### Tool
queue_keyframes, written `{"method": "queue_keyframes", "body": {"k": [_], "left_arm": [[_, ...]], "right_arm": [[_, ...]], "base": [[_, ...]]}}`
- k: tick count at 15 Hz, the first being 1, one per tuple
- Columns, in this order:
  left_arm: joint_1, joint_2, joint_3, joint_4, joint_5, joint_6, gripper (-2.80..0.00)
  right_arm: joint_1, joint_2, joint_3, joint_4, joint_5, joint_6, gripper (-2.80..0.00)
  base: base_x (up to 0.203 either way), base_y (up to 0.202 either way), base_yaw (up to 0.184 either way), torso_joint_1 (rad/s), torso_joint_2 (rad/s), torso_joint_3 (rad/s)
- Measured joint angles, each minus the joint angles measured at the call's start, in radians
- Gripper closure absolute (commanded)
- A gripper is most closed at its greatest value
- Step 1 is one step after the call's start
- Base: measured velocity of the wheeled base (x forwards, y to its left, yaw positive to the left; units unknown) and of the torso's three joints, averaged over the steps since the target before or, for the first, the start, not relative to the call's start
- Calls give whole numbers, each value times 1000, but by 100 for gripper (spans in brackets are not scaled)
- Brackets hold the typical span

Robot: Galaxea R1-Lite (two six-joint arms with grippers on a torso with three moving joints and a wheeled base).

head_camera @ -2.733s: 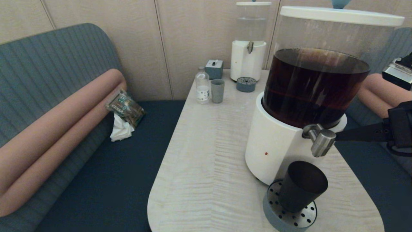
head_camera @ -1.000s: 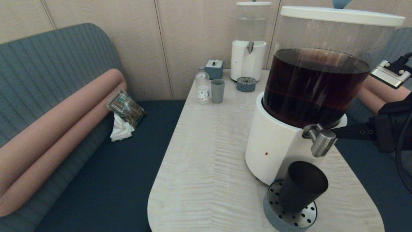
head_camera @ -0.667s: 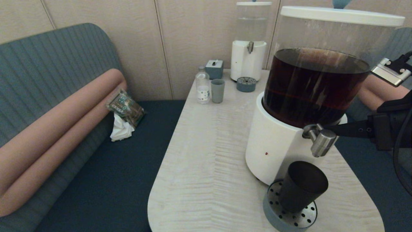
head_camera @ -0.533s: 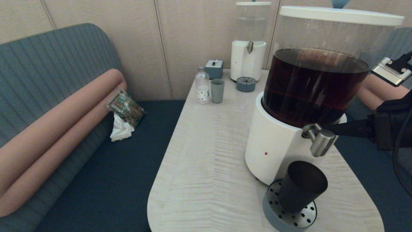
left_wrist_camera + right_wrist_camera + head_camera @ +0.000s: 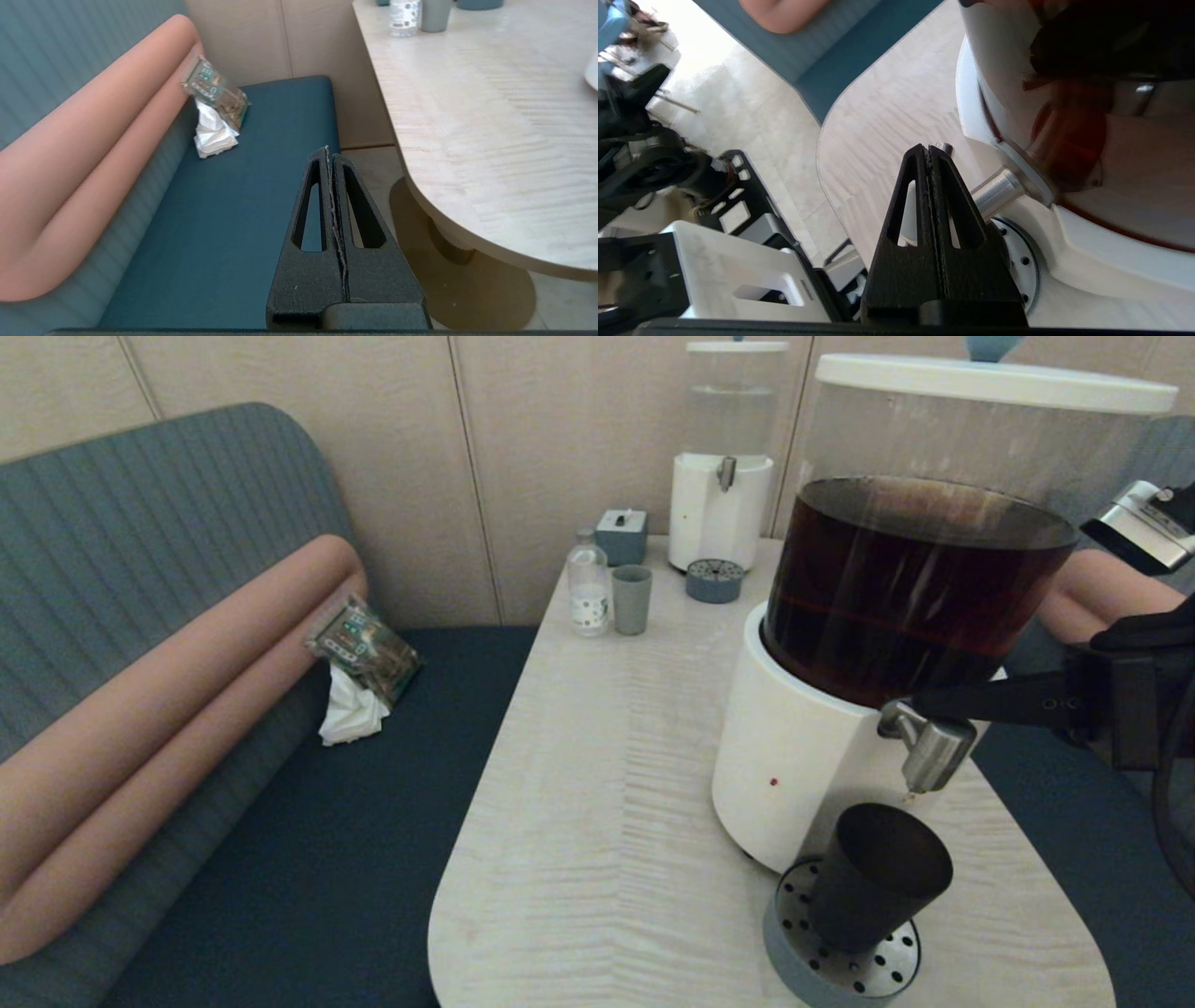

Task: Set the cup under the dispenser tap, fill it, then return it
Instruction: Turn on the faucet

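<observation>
With the cup (image 5: 876, 875) already standing on the perforated drip tray (image 5: 840, 963) directly under the dispenser tap (image 5: 929, 745), I judge the placing step done and the filling step in hand. My right gripper (image 5: 920, 702) reaches in level from the right, its two fingers pressed flat together with nothing between them, and the closed tip lies against the top of the tap where it joins the white base (image 5: 789, 747) of the big dispenser; from the wrist the tip (image 5: 928, 150) sits right over the steel spigot (image 5: 1000, 187). I can see a little drink coming out above the cup, so I take it the valve has just begun to open. Next I expect to keep bearing the closed tip onto the tap's lever, gently, without nudging the dispenser or the cup beneath. My left gripper (image 5: 330, 158) hangs parked beside the table (image 5: 490, 121), over the blue bench seat (image 5: 224, 205), fingers likewise closed on nothing.
</observation>
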Motion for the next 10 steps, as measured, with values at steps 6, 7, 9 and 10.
{"method": "queue_keyframes", "body": {"k": [6, 7, 9, 10], "left_arm": [[1, 0, 0, 0, -1, 0, 0], [1, 0, 0, 0, -1, 0, 0], [1, 0, 0, 0, 0, 0, 0], [1, 0, 0, 0, -1, 0, 0]], "right_arm": [[-2, 1, 1, 3, 11, -3, 0], [-5, -1, 1, 5, 10, -3, 0], [-11, -10, 1, 8, 7, -3, 0], [-13, -16, 0, 10, 6, -2, 0]], "base": [[0, 0, 0, 0, 0, 0], [0, 0, 0, 0, 0, 0], [0, 0, 0, 0, 0, 0], [0, 0, 0, 0, 0, 0]]}}
